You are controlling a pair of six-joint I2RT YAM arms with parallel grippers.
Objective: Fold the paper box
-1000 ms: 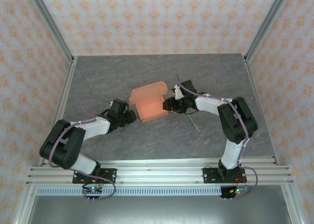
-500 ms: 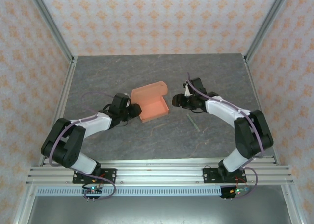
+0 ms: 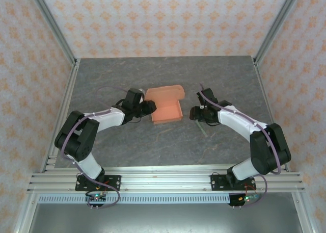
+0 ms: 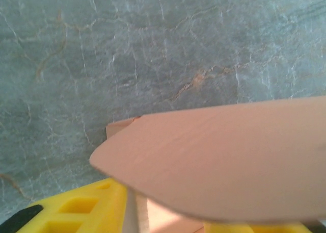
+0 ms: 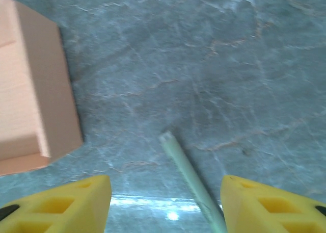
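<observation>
1. The left claw (image 3: 148,108) has been brought in from the 7 o'clock side of the box (image 3: 167,111) to its 9 o'clock edge, where it now touches the card. In the wrist view its fingers (image 4: 86,207) are seen apart. The box's corner lies between them and the flap is spread above, and no pinch on the card is seen.
2. The box has been shifted a little toward 3 o'clock and turned squarer to the desk (image 3: 102,80). It rests near the desk's centre as an open tray with its walls up. The lid flap is raised at the 12 o'clock side and is not yet closed.
3. The right claw (image 3: 195,113) has been drawn back from the box's 3 o'clock edge and now stands apart from it, fingers spread and nothing held. The stick (image 5: 188,179) lies on the desk beneath it, at the box's 4 o'clock.
4. A change of sides is judged to be under way. The box is met from the left, and the lid remains to be folded down and tucked.
</observation>
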